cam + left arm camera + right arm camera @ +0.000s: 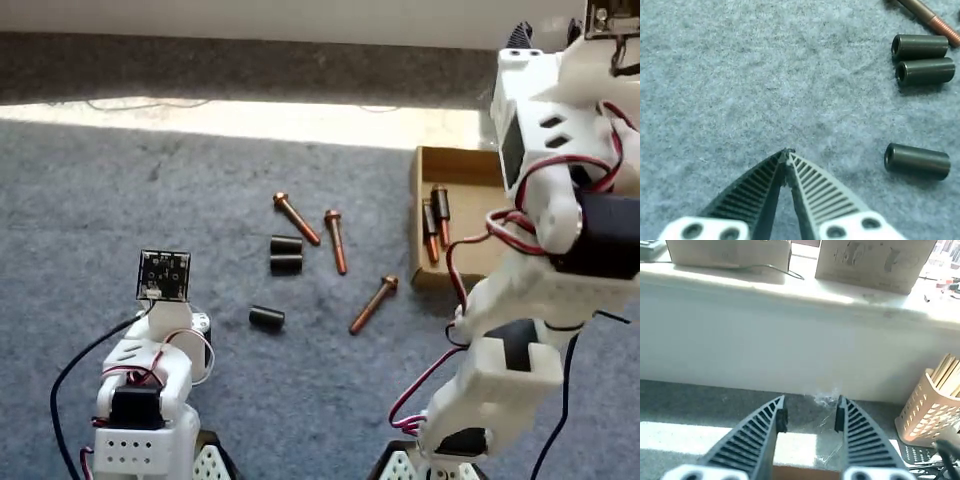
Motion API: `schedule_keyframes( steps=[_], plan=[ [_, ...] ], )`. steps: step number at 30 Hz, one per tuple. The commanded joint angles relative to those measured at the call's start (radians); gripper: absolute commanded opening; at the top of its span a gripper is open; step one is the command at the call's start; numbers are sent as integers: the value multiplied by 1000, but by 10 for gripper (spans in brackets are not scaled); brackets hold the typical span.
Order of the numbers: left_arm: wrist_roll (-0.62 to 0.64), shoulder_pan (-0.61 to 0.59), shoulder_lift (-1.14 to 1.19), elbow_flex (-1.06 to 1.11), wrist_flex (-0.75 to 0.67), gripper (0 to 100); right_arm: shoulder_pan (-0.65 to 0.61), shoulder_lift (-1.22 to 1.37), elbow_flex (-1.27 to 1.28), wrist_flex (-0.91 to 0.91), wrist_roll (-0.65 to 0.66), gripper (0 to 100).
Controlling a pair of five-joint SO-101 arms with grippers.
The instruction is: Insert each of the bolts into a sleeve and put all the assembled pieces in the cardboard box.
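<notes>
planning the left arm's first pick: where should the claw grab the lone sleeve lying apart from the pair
Probably at mid-length, from straight above, the left claw closing across its round sides. The lone sleeve lies flat on the carpet, touching nothing else, so both sides are free.

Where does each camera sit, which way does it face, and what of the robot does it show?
High view: fixed above, facing down on the grey carpeted table; shows the white left arm and right arm.
Left wrist view: on the left arm, facing down at the table; left gripper, fingers shut.
Right wrist view: on the right arm, facing outward at a white wall; right gripper, fingers open.
Shared: high and left wrist views both show three black cylindrical sleeves.
</notes>
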Motion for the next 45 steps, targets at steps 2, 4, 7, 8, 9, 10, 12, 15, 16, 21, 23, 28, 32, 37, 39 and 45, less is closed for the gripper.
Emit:
schedule_keyframes(
  steps=[2, 4, 7, 8, 9, 10, 12, 15, 16, 21, 23, 28, 32, 37, 39, 45],
  plan=[
    [-6, -8, -2, 22, -5, 7, -8, -127, -71, 19, 2, 141],
    [-6, -8, -2, 22, -5, 7, -8, -166, -71, 19, 2, 141],
    [-6, -8, -2, 22, -5, 7, -8, -222, -42, 19, 2, 141],
    [-6, -8, -2, 22, -5, 7, -8, -245, -8, 19, 2, 141],
    [-6, -8, -2, 22, -5, 7, -10, -268, 41, 19, 2, 141],
    [-6, -8, -2, 22, -5, 7, -12, -295, 101, 19, 2, 141],
    [-6, -8, -2, 22, -5, 7, -12, -354, 234, 18, 0, 141],
    [-6, -8, -2, 22, -5, 7, -13, -446, 426, 16, 0, 141],
    [-6, -8, -2, 22, -5, 7, -13, -475, 481, 15, 0, 141],
    [-6, -8, -2, 22, -5, 7, -15, -588, 708, 13, 0, 141],
    [-6, -8, -2, 22, -5, 7, -39, -619, 788, 13, 0, 141],
    [-6, -8, -2, 22, -5, 7, -191, -677, 998, 13, 3, 141],
    [-6, -8, -2, 22, -3, 7, -292, -702, 1125, 12, 5, 141],
    [-6, -8, -2, 22, -3, 7, -366, -696, 1264, 12, 5, 141],
    [-6, -8, -2, 22, -3, 7, -397, -694, 1326, -8, 5, 141],
    [-6, -8, -2, 22, -2, 7, -515, -704, 1575, -165, 6, 141]
  ],
)
